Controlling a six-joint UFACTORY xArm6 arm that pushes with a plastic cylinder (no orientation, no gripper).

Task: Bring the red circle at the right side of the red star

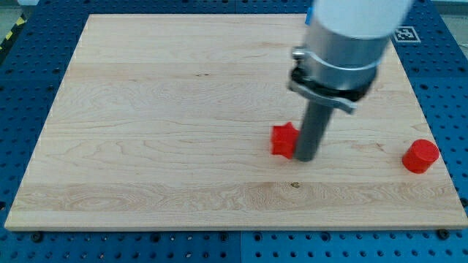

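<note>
Resting far right near the board's edge, the circle (420,156) is judged light, rigid and slidable. It should be pushed from its right face (nothing can be gripped); my tip (305,158) touches the star (284,139), well apart.

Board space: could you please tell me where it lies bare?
Bare: everything left of the red star, and the strip between my tip and the red circle. Crowded only where my tip sits against the star's right side.

Robotics lab, wooden board (183,109) on blue perforated bench (29,66), fiducial marker (406,33)
</note>
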